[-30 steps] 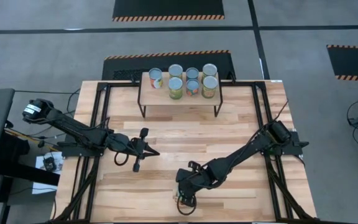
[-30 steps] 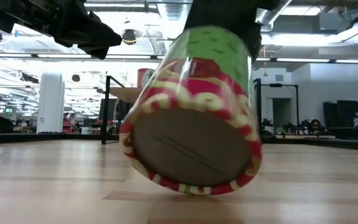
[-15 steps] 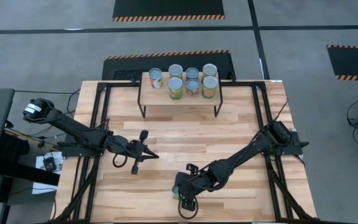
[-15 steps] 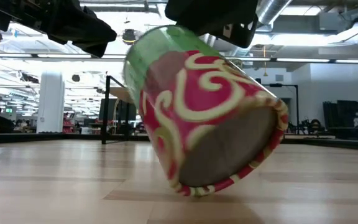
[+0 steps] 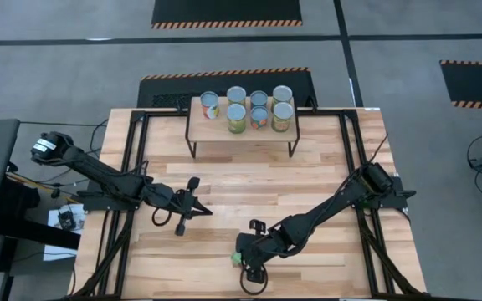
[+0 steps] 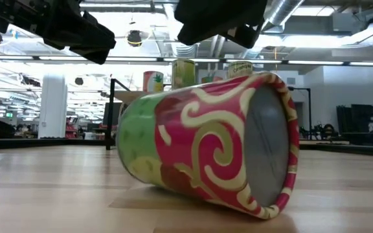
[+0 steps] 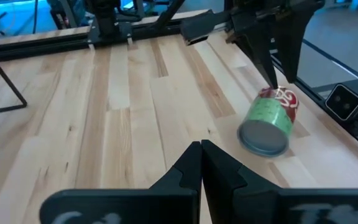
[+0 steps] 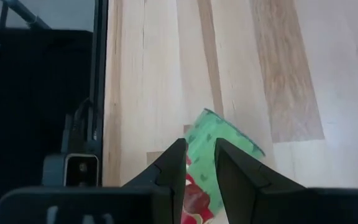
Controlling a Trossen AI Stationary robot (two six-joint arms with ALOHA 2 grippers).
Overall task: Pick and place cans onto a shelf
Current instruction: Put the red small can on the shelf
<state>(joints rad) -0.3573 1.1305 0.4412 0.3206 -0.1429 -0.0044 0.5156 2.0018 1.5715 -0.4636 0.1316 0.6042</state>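
Loose can (image 6: 206, 145): red-and-green label, lying on its side on the table (image 5: 325, 176), near the front edge, grey end turned to the right in the low view.
Right gripper (image 7: 277, 70): directly above the loose can, fingers (image 8: 169, 167) parted by a narrow gap, the can visible between them; contact cannot be confirmed.
Left gripper (image 5: 203, 207): closed, holding nothing, hanging over the table's left-centre, well apart from the loose can.
Shelf (image 5: 197, 125): at the table's far edge, carrying seven upright cans (image 5: 237, 118) in two rows.
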